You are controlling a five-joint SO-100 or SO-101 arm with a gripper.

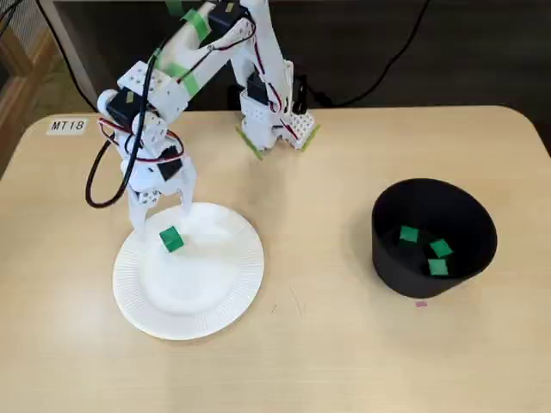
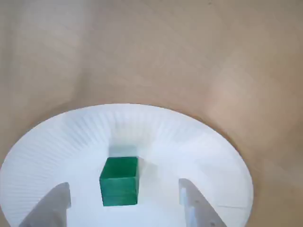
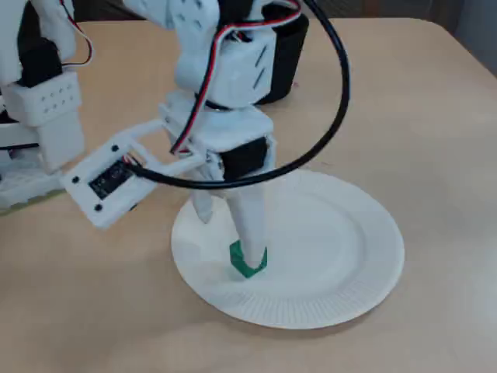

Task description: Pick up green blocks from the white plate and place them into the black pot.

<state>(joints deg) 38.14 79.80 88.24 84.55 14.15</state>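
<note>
**Mia:** What is the hand [image 2: 123, 185] doing?

**Ben:** Its two fingers [image 2: 53, 205] are wide apart. It holds nothing. It hangs low over the white paper plate [image 1: 200, 322], pointing down.

**Mia:** Where is the green block [image 2: 120, 182]?

**Ben:** On the plate, alone. In the wrist view it sits between the two fingers, closer to the left one, with a gap on each side.

**Mia:** Does the hand touch it?

**Ben:** In a fixed view one finger tip [image 3: 250, 233] is right at the top of the block [image 3: 248, 262]. I cannot tell if it touches.

**Mia:** Which way does the block point?

**Ben:** It lies flat. It looks almost like a cube, so I see no long side. In a fixed view the block [image 1: 171, 239] is turned a little askew.

**Mia:** And the black pot [image 1: 389, 274]?

**Ben:** It stands upright on the bench [image 1: 327, 353], well apart from the plate, on the right in that view. Three green blocks [image 1: 441, 249] lie at its bottom, close together.
</note>
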